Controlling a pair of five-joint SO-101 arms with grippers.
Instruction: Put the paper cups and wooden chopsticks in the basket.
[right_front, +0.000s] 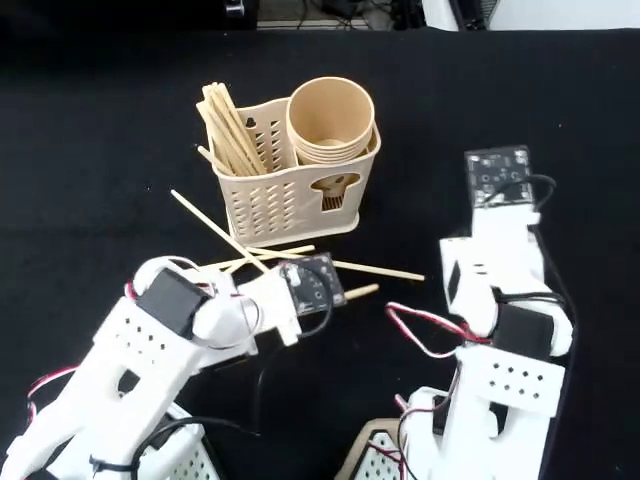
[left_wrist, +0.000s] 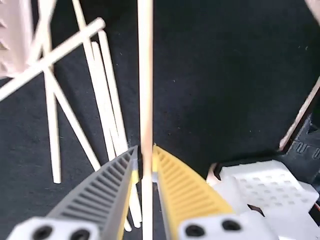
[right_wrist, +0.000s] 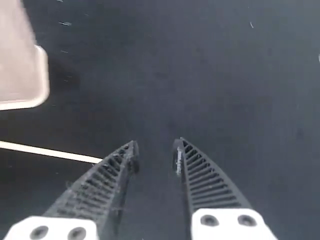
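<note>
A beige basket (right_front: 290, 200) stands at the table's middle back. It holds stacked paper cups (right_front: 330, 120) in one compartment and several wooden chopsticks (right_front: 232, 130) in the other. More loose chopsticks (right_front: 385, 270) lie crossed on the black cloth in front of it. My left gripper (left_wrist: 145, 152) is shut on a single chopstick (left_wrist: 145, 90), just above the loose chopsticks (left_wrist: 107, 100). My right gripper (right_wrist: 155, 150) hangs open over bare cloth, with nothing between its fingers. To its left are a basket corner (right_wrist: 20, 65) and a chopstick tip (right_wrist: 50, 151).
The left arm (right_front: 170, 330) comes in from the near left, and the right arm (right_front: 500, 290) stands at the near right. Red wires (right_front: 430, 335) loop between the two. Black cloth (right_front: 100, 120) covers the table around the basket.
</note>
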